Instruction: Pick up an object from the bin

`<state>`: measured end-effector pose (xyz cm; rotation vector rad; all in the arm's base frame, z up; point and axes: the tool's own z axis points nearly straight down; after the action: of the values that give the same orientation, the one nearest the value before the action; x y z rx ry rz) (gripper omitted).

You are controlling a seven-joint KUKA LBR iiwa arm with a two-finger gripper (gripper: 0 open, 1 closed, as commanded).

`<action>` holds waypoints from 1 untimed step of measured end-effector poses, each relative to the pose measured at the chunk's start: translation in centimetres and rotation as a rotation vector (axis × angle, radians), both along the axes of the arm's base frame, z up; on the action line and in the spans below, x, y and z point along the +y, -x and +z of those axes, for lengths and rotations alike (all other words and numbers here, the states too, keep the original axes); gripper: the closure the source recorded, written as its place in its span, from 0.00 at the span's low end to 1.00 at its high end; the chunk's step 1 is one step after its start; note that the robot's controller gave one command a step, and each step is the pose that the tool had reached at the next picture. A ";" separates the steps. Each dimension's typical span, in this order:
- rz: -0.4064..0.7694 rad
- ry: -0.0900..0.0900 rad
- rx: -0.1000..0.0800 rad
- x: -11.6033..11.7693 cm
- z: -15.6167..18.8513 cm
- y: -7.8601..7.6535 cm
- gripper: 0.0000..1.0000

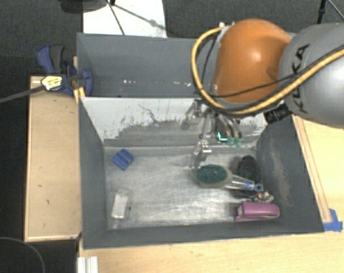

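My gripper (200,155) hangs in the right half of the bin, under the arm's orange cover. One metal fingertip reaches down just above the upper left edge of a green round-headed brush (211,176), which lies flat with its pale handle pointing right. A black rounded object (248,168) sits to the right of the brush head. I see nothing held between the fingers.
A purple flat object (257,210) lies at the front right corner, with a small dark bit just above it. A blue block (122,159) rests at the left, and a clear plastic piece (120,204) lies at the front left.
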<state>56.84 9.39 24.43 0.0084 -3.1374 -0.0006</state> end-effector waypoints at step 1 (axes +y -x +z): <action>-0.038 -0.002 -0.013 -8.1 -17.4 0.2 0.00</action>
<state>56.64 1.34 7.03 -0.0507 -3.1502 -0.0039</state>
